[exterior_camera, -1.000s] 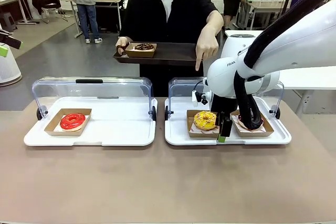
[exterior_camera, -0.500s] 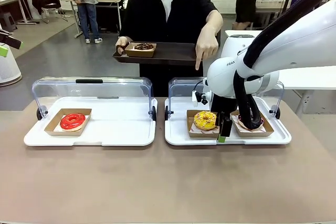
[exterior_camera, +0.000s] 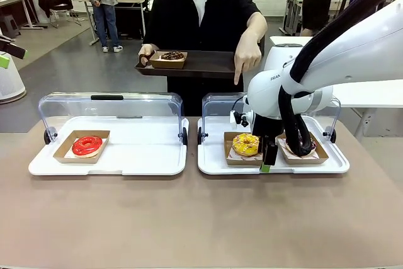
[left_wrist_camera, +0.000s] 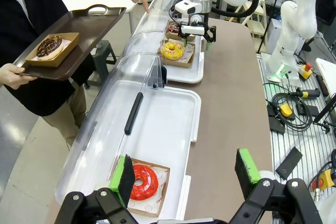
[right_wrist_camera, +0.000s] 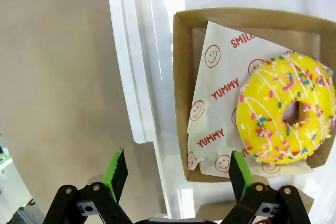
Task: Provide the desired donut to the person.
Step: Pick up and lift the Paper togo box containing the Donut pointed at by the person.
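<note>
Yellow-iced ring donut with coloured sprinkles (exterior_camera: 245, 144) sits in its shallow brown cardboard box (right_wrist_camera: 181, 103) by the near edge of the right-hand white plastic tray (exterior_camera: 211, 162), towards its left end, and the person's hand (exterior_camera: 247, 58) points down at it. The right gripper (right_wrist_camera: 177, 167) hangs spread wide and empty over the box's rim; I'd drop one green pad inside the cardboard wall, one outside, clear of the icing, then pinch. The left gripper (left_wrist_camera: 186, 170) is spread and empty too

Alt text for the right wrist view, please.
The open right claw hangs over the edge of a white tray, beside a yellow sprinkled donut in a cardboard box lined with printed paper. Brown table at left.
</note>
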Controlling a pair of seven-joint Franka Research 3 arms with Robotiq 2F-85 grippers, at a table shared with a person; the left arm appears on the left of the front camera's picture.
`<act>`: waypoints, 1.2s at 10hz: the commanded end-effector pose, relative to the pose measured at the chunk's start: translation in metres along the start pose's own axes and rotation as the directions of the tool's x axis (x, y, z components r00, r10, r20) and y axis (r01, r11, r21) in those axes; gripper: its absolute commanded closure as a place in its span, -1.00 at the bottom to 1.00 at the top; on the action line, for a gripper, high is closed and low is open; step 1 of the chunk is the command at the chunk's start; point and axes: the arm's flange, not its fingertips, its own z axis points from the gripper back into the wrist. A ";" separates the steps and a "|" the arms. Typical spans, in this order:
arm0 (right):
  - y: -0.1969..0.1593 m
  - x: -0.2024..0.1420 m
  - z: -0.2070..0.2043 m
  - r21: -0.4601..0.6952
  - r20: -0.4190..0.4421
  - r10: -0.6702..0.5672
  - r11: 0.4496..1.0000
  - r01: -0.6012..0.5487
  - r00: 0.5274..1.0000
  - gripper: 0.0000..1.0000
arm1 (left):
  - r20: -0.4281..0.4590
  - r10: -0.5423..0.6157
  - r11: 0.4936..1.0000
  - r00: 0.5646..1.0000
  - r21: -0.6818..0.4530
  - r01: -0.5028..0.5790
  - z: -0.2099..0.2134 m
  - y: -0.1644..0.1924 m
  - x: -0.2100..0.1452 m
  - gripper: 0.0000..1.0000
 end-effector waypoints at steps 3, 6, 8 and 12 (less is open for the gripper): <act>-0.007 0.001 -0.001 0.013 -0.029 0.037 0.999 -0.037 0.999 0.20 | 0.001 0.010 1.000 1.000 0.001 -0.010 0.001 -0.002 0.000 -1.00; -0.007 0.002 -0.002 0.014 -0.028 0.040 0.999 -0.039 0.999 1.00 | 0.001 0.010 1.000 1.000 0.001 -0.010 0.001 -0.002 0.000 -1.00; -0.007 0.002 -0.003 0.014 -0.027 0.040 0.999 -0.040 0.999 1.00 | 0.001 0.010 1.000 1.000 0.001 -0.010 0.001 -0.002 0.000 -1.00; -0.009 0.002 -0.004 0.014 -0.025 0.040 0.999 -0.040 0.999 1.00 | 0.001 0.010 1.000 1.000 0.001 -0.010 0.001 -0.002 0.000 -1.00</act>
